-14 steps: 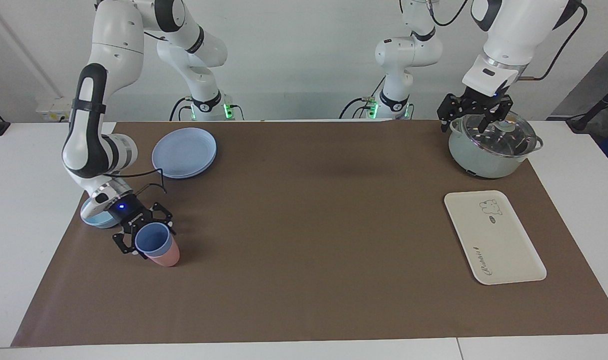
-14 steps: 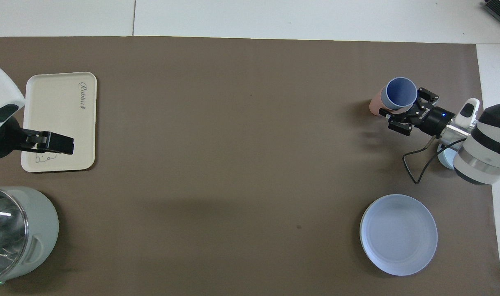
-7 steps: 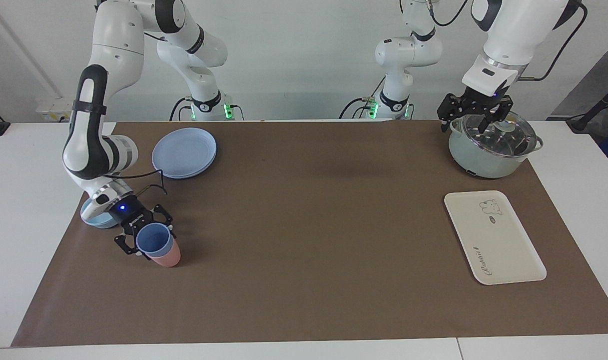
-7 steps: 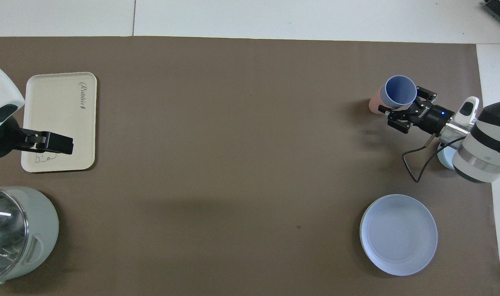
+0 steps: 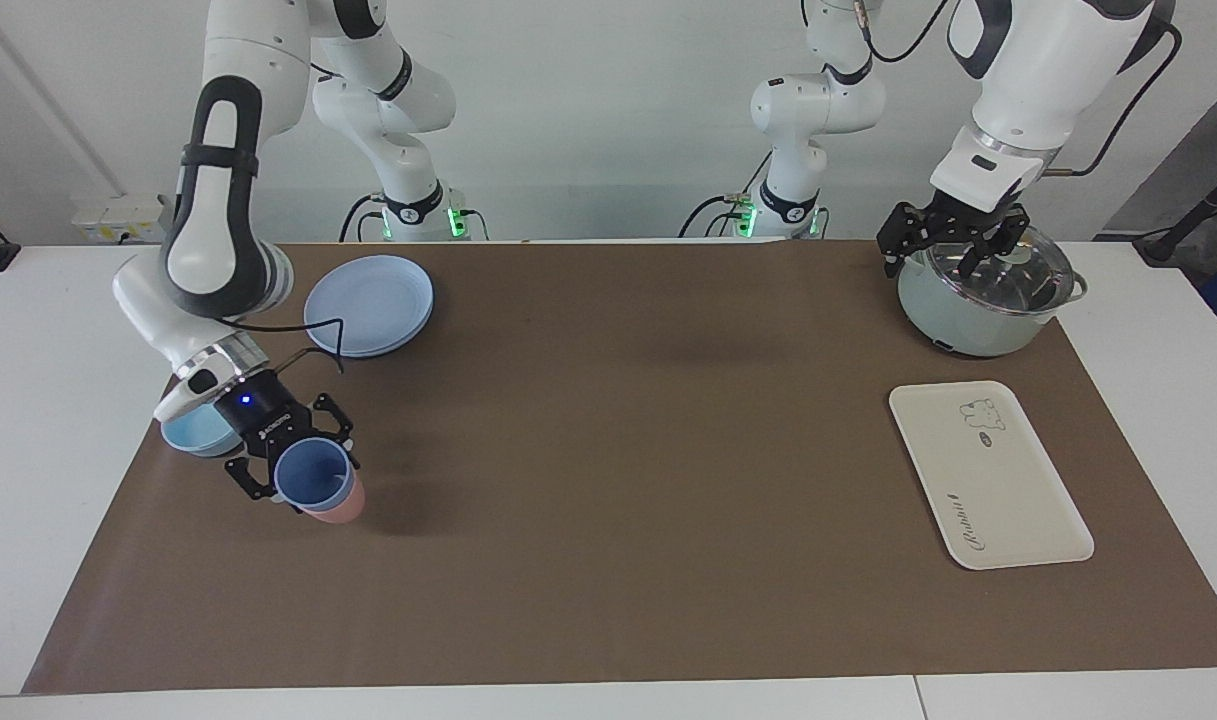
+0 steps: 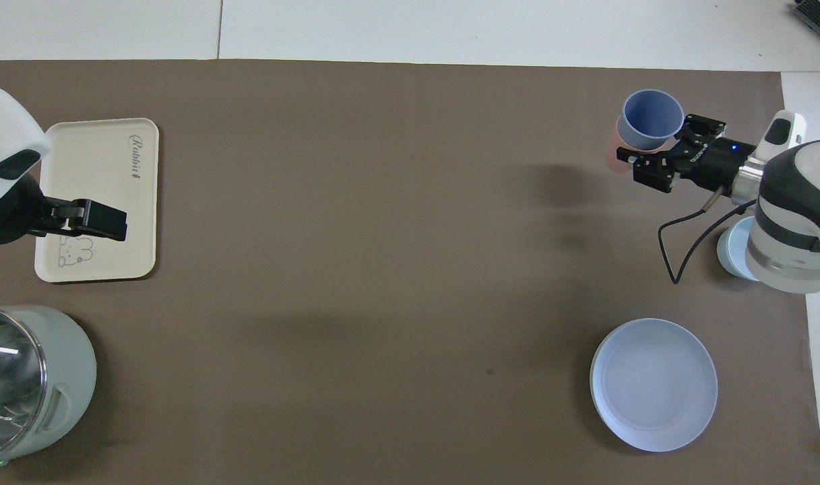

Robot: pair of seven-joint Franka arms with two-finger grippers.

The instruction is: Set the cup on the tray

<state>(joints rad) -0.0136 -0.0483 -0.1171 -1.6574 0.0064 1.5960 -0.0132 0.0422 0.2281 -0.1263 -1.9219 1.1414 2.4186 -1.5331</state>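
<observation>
- Periwinkle-blue cup (image 5: 313,480) comes first, though it is not the thing nearest the robots: it is up in the air in the right gripper (image 5: 290,470), mouth upward and slightly tilted, nested in the salmon-pink tumbler (image 5: 334,507) at the right arm's end of the table.
- Nearest the robots, the pale green pot (image 5: 978,300) with its glass lid stands at the left arm's end of the brown mat (image 5: 608,450), and the round blue plate (image 5: 368,304) lies at the right arm's end.
- Over the cream-white tray hangs the left gripper (image 5: 953,245), its fingers spread apart and holding nothing; the left arm waits there.
- Farther out at the right arm's end sits the low light-blue bowl (image 5: 196,432), partly hidden by the right arm's wrist.
- Farther from the robots than the pot lies the cream-white tray (image 5: 988,475), flat on the mat at the left arm's end, with the bear drawing at the end nearer the robots and the dark lettering at the other end; nothing rests on it.
- Farther still than the bowl is the pink tumbler, held up off the mat around the bottom of the cup; the cup covers most of it in the facing view.
- The right gripper's fingers are closed around the outside of the stacked cup and tumbler, from opposite sides.
- The cup and the tray are well apart, at the two ends of the table.
</observation>
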